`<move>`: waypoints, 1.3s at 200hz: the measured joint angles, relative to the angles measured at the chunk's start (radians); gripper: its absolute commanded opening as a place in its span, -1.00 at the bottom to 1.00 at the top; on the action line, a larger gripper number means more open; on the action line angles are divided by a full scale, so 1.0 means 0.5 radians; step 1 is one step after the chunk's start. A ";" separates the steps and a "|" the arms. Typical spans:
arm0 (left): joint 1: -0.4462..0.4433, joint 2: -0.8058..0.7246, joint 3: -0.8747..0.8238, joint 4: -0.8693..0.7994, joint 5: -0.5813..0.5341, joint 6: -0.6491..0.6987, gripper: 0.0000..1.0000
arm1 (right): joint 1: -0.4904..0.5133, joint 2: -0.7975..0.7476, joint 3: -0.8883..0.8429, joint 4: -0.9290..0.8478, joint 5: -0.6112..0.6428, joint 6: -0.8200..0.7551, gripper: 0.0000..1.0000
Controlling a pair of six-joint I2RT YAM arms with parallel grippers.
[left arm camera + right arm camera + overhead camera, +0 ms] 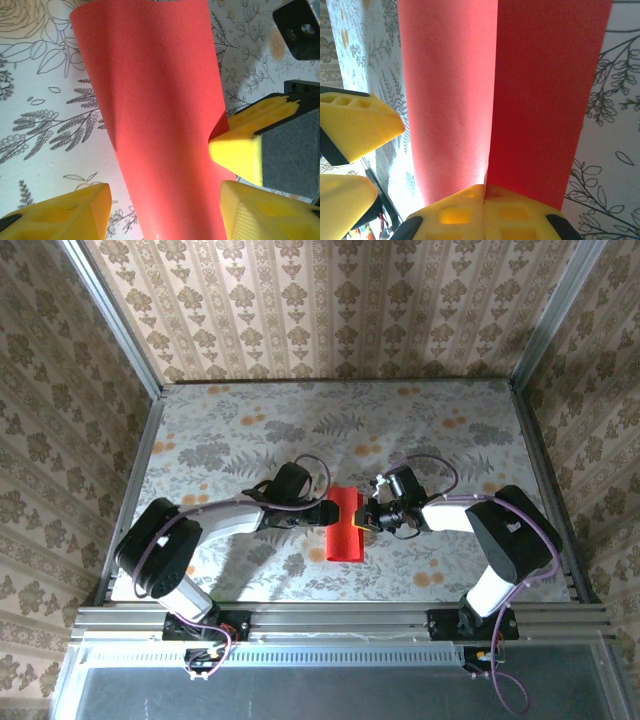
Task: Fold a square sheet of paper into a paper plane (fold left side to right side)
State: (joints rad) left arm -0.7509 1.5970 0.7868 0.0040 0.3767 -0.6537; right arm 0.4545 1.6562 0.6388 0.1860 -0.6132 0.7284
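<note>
Sheet of red paper (346, 525) is arching mid-counter (250, 430), doubled over but seemingly uncreased. Right tool (485, 210) is clamping its edge. Left tool (165, 210) is straddling it, spread apart. Later plane folds are all waiting.

Paper (346, 525) between left hand (323, 512), right hand (368, 518)

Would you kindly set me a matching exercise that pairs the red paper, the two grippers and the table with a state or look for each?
Things:
1. square sheet of paper
2. left gripper
3. right gripper
4. table

States or looks:
A. shut on the paper's edge
B. printed with grey leaves and orange flowers
C. bright red, lying between the two grippers
D. open, one finger on each side of the paper

Pairs: 1-C; 2-D; 3-A; 4-B
</note>
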 measured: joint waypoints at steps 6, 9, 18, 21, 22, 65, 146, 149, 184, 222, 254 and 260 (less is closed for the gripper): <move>-0.005 0.024 0.015 -0.001 0.000 0.001 0.18 | 0.000 0.000 0.000 -0.007 0.003 0.000 -0.81; -0.008 0.035 0.023 -0.001 0.000 0.002 0.18 | 0.000 0.000 0.000 -0.008 0.003 -0.001 -0.81; -0.017 0.070 0.043 -0.003 -0.001 0.007 0.14 | 0.000 0.000 0.000 -0.016 0.008 -0.001 -0.80; -0.021 0.082 0.049 -0.003 -0.001 0.008 0.12 | 0.000 0.000 0.000 -0.019 0.009 -0.001 -0.80; -0.022 0.087 0.053 -0.005 -0.001 0.009 0.12 | 0.000 0.000 0.000 -0.019 0.009 -0.002 -0.80; -0.066 0.237 0.136 -0.088 -0.073 0.054 -0.19 | 0.000 0.000 0.000 -0.022 0.014 -0.008 -0.67; -0.122 0.307 0.272 -0.280 -0.223 0.099 -0.18 | -0.064 -0.222 0.000 -0.265 0.167 -0.111 -0.13; -0.123 0.311 0.278 -0.289 -0.225 0.101 -0.17 | -0.069 -0.242 0.000 -0.284 0.182 -0.114 -0.13; -0.150 0.352 0.366 -0.401 -0.263 0.130 -0.09 | -0.128 -0.436 -0.008 -0.405 0.298 -0.168 -0.09; -0.190 0.436 0.529 -0.612 -0.341 0.188 -0.06 | -0.150 -0.538 -0.057 -0.486 0.363 -0.196 -0.07; -0.205 0.486 0.622 -0.732 -0.369 0.219 -0.03 | -0.150 -0.555 -0.073 -0.499 0.376 -0.202 -0.07; -0.207 0.491 0.631 -0.745 -0.371 0.219 -0.02 | -0.150 -0.555 -0.078 -0.499 0.377 -0.202 -0.07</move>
State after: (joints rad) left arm -0.8543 1.8423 1.1023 -0.3683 0.1913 -0.5442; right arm 0.3794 1.3788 0.5999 -0.0635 -0.4248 0.6273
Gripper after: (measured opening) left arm 0.480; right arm 0.464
